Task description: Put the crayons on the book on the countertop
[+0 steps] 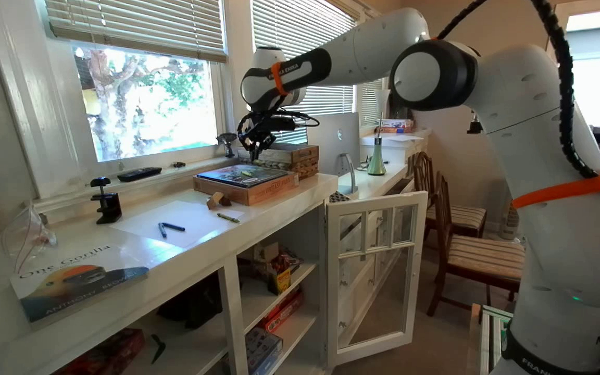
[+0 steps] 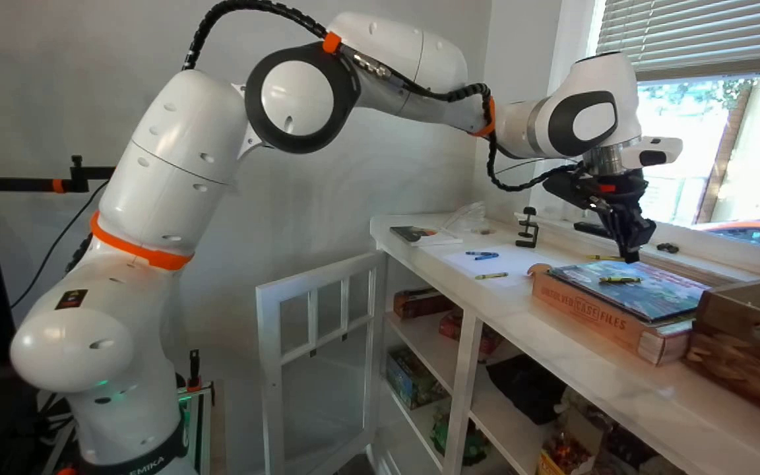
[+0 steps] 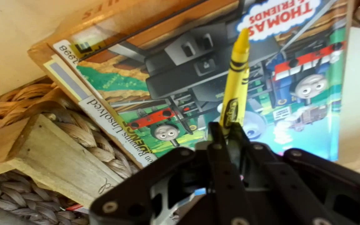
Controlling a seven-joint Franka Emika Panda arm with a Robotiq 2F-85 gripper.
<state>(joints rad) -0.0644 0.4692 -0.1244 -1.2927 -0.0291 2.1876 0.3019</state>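
The book [image 2: 657,297] has a pictured train cover and lies on an orange-brown box [image 2: 584,310] on the white countertop [image 1: 269,213]. My gripper [image 3: 226,132] is shut on the end of a yellow crayon [image 3: 233,84] and holds it above the book; the gripper also shows in both exterior views [image 1: 254,156] [image 2: 629,256]. A yellow-green crayon [image 2: 619,280] lies on the book; in the wrist view it is mostly hidden behind the held one. Two blue crayons [image 1: 174,227] and a yellow-green crayon [image 1: 228,217] lie on a white sheet [image 1: 190,211] left of the box.
A wooden crate with woven baskets [image 2: 743,330] stands right beside the box. A small brown cardboard piece [image 1: 219,200], a black clamp [image 1: 107,203], a plastic bag [image 1: 26,237] and another book [image 1: 78,281] are on the countertop. A framed cabinet door [image 1: 375,276] hangs open below.
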